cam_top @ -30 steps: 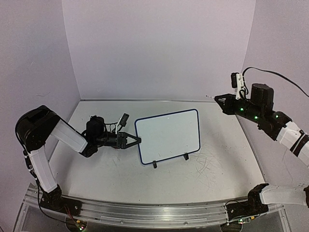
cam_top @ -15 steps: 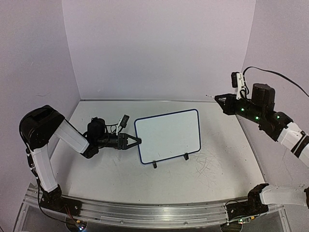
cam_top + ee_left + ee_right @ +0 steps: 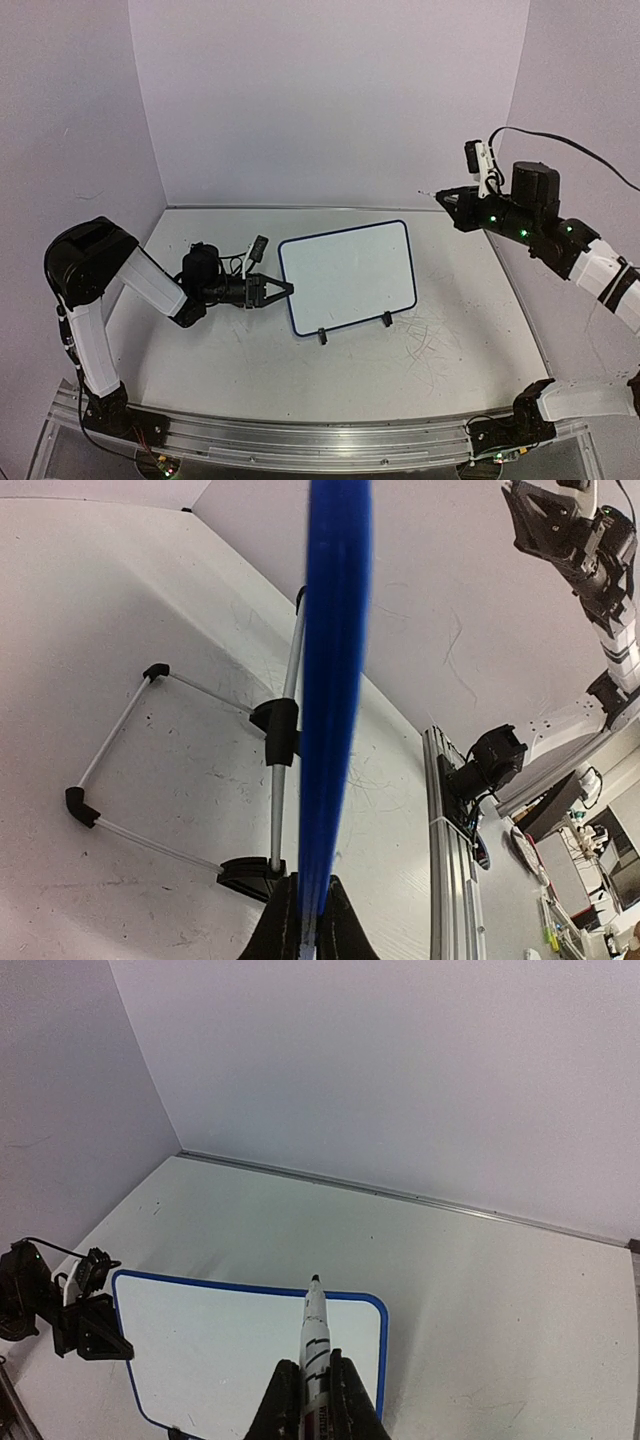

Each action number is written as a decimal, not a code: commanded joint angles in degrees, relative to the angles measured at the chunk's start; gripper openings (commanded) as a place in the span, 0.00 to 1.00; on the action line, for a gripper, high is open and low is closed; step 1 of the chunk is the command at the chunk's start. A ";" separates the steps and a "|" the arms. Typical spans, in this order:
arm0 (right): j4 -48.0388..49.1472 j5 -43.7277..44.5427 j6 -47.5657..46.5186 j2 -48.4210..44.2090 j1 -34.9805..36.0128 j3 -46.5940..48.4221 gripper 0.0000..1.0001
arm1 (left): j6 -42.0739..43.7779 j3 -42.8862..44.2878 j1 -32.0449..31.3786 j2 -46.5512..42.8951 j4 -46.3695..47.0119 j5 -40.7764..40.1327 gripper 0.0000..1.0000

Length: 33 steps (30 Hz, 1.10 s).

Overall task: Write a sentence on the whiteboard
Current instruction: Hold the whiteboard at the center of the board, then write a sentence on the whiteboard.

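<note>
Whiteboard (image 3: pixel 348 278) is standing on the tabletop (image 3: pixel 250 350) directly ahead of the left claw (image 3: pixel 287 290), which is clamping its edge; the right claw (image 3: pixel 440 197), hovering well apart, is gripping a marker (image 3: pixel 314 1338).

Left gripper (image 3: pixel 308 922) pinching whiteboard (image 3: pixel 335 680) edge-on, wire stand (image 3: pixel 112 732) at left

Left arm (image 3: pixel 150 282), left side of frame: white boxy links, black rounded joints, thin wire (image 3: pixel 233 259) looped near wrist. Right arm (image 3: pixel 540 212), right side: same black-and-white build, green lights (image 3: pixel 522 233) on dark casing, black cable (image 3: pixel 580 156) arching above. Left gripper (image 3: pixel 287 290), right gripper (image 3: pixel 443 196): black, tapered fingers. Black bases (image 3: pixel 105 408) along bottom edge.
</note>
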 commanded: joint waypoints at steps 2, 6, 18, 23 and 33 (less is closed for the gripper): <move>-0.31 0.07 -5.29 0.24 0.33 3.40 0.00 | 0.83 0.36 -0.12 0.02 1.08 0.09 0.00; 0.86 -1.57 -5.25 -0.34 0.96 2.30 0.00 | 1.62 0.68 -0.12 0.65 0.91 1.21 0.00; 2.58 -1.19 -5.28 -2.42 6.22 -0.88 0.00 | 8.12 -3.07 -0.12 -0.17 -1.93 -0.64 0.00; 0.94 1.86 -8.39 -1.32 9.97 -0.21 0.00 | 7.91 0.10 -0.12 0.69 -5.82 -0.11 0.00; 0.98 6.18 -12.30 4.34 19.38 1.28 0.00 | 9.42 2.74 -0.13 0.83 -12.55 -2.59 0.00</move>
